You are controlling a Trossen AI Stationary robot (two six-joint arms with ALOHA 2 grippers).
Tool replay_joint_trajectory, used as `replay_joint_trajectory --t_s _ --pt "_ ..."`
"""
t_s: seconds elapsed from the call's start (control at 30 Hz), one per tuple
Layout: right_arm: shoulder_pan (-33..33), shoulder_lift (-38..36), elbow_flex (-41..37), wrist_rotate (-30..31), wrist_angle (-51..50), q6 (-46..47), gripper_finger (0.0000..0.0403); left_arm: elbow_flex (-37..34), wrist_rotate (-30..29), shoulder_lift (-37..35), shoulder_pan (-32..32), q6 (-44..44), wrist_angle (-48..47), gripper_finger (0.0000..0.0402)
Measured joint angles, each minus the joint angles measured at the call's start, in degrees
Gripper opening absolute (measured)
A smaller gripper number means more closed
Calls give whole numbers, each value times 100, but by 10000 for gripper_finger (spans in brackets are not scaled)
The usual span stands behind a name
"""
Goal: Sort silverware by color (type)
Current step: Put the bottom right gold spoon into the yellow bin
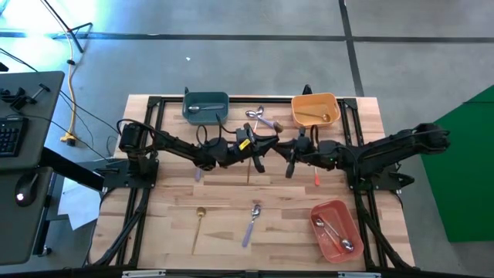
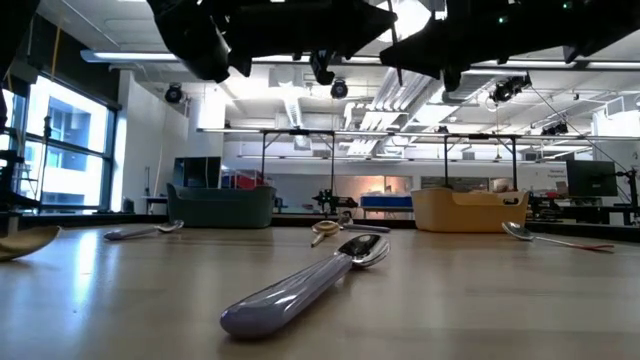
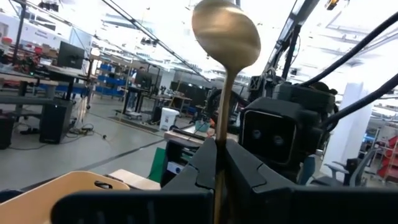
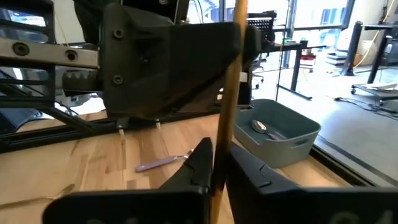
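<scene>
A gold spoon stands between my two grippers above the table's middle. Its bowl (image 3: 225,28) points up in the left wrist view, and its handle (image 4: 231,81) shows in the right wrist view. My left gripper (image 3: 219,163) (image 1: 258,158) and right gripper (image 4: 217,171) (image 1: 292,162) face each other, both shut on it. On the table lie another gold spoon (image 1: 199,224), a lavender-handled spoon (image 1: 252,224) (image 2: 300,285), a red-pink-handled one (image 1: 316,179) and a utensil (image 1: 262,117) between the bins. My left gripper pinches the gold spoon's handle (image 3: 219,146) between its two fingers, which lie across it. The spoon is lifted clear and stands upright, bowl above the fingers. My right gripper pinches the same handle (image 4: 222,140) between its two fingers, coming from the table's right and lying across it. The handle rises past the left gripper.
A teal bin (image 1: 206,106) with a spoon inside and an orange bin (image 1: 315,110) with a gold spoon stand at the far edge. A red-pink bin (image 1: 337,229) holding spoons sits near right. Bare wood lies along the near edge between the loose spoons.
</scene>
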Motion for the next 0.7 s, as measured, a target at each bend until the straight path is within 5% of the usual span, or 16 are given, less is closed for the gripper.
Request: replay_joint_trajectory --t_s 0.43,0.7 --pt "-294 -703 0 252 -1407 -182 4 -505 336 -133 76 -51 -800 130" --pt "-1419 -1679 2 830 -3552 -140 3 -1175 345 -155 131 41 -74 149"
